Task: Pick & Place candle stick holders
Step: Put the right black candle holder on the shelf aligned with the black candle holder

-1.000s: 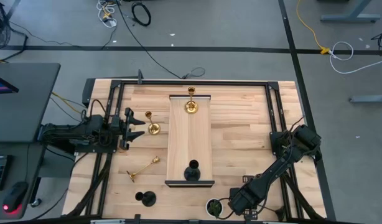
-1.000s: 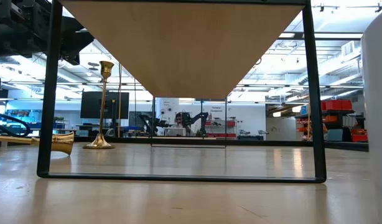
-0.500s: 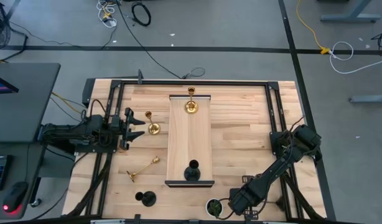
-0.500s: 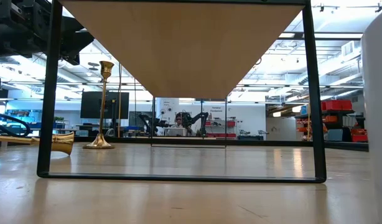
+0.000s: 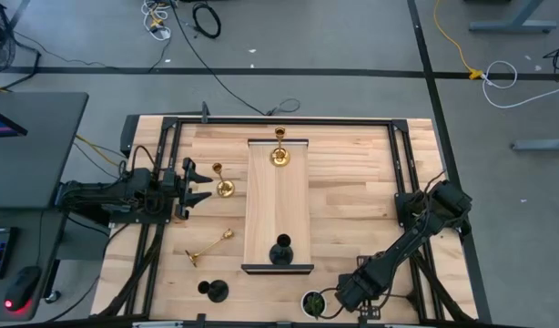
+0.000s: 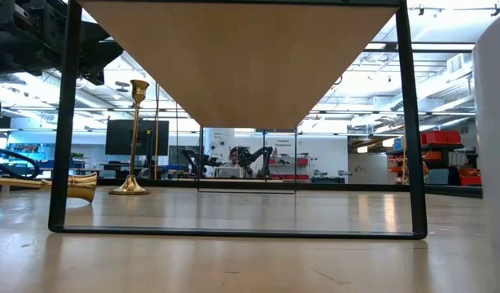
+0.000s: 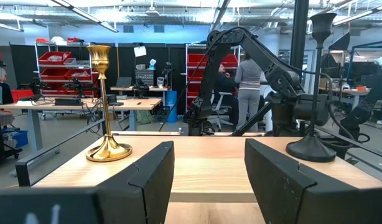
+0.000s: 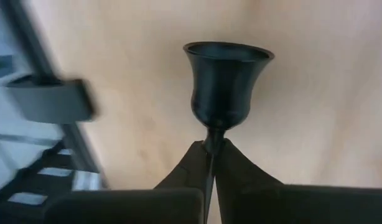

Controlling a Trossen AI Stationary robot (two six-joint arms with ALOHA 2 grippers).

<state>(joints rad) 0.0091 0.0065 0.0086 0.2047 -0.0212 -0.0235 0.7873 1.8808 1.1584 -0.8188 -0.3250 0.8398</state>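
Near table's front edge, my right gripper (image 8: 211,149) clamps thin stem of black candle stick holder (image 8: 226,84). Raised board (image 5: 278,205) carries brass holder (image 5: 279,156) and black holder (image 5: 280,251). Off board: two brass, one black. Left gripper (image 7: 208,180) open, idle.

Polished brass candle holder (image 7: 106,106), matt black one (image 8: 226,84) (smooth), pale wooden table (image 5: 352,182).

Overhead: light wooden table (image 5: 352,196) with raised pale wooden board (image 5: 278,196) at centre. Shiny brass candle holder (image 5: 279,156) stands at board's far end, matte black candle holder (image 5: 280,250) at near end. Left of board: upright brass holder (image 5: 221,185), toppled brass holder (image 5: 209,244), black holder (image 5: 213,291). Left gripper (image 5: 199,187) beside upright brass holder. Right gripper (image 5: 343,296) at near edge, beside round white plant pot (image 5: 313,304).
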